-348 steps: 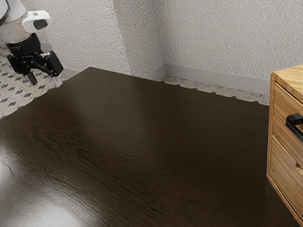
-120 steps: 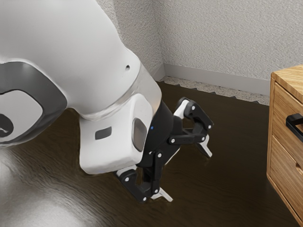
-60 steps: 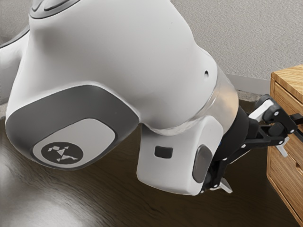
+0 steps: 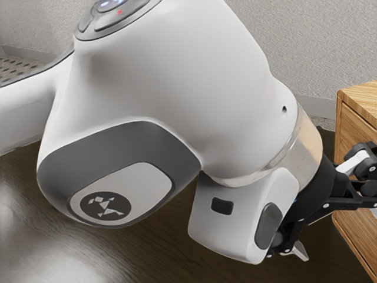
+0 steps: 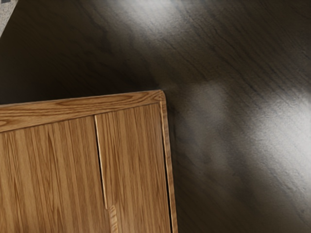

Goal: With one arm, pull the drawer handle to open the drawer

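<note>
Fingers [image 4: 298, 252] of the black gripper [image 4: 339, 207] stand spread wide, holding nothing, just in front of the top drawer [image 4: 352, 128] of the wooden cabinet [image 4: 360, 93] at three o'clock. The handle is hidden behind them. A dark wooden table [image 4: 35, 236] lies beneath, with a textured wall [image 4: 330, 41] at one o'clock.

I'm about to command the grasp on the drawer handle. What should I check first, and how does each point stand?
1. Claw open: ok.
2. Claw close to the cabinet front: ok.
3. Handle inside the claw: cannot tell.
4. Claw level with the handle: cannot tell.
5. Drawer front flush with the cabinet, not yet pulled: ok.
</note>
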Controlling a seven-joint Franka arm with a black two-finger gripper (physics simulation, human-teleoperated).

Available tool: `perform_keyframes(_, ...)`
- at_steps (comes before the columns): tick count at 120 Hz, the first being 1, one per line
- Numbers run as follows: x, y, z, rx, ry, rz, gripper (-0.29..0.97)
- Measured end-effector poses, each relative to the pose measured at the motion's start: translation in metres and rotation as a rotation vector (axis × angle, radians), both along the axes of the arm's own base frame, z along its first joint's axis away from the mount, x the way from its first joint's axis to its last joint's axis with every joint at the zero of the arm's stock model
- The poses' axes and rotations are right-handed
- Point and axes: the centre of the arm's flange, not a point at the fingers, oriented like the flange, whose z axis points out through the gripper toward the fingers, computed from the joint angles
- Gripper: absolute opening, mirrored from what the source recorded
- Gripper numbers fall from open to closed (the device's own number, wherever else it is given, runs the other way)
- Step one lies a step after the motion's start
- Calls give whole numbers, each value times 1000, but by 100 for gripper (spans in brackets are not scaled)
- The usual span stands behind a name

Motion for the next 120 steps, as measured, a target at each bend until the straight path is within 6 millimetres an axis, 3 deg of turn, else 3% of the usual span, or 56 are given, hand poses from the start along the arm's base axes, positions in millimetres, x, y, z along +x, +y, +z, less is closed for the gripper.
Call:
perform_keyframes(24,33,31,-4,-5,9,52,65)
perform_keyframes(45,55,24,-12,-2,-20,62,65)
perform_keyframes(54,59,21,-8,-7,-38,59,65)
perform_keyframes(74,70,14,-20,1,-33,58,65)
perform_keyframes(120,78,10,-27,-15,-36,50,65)
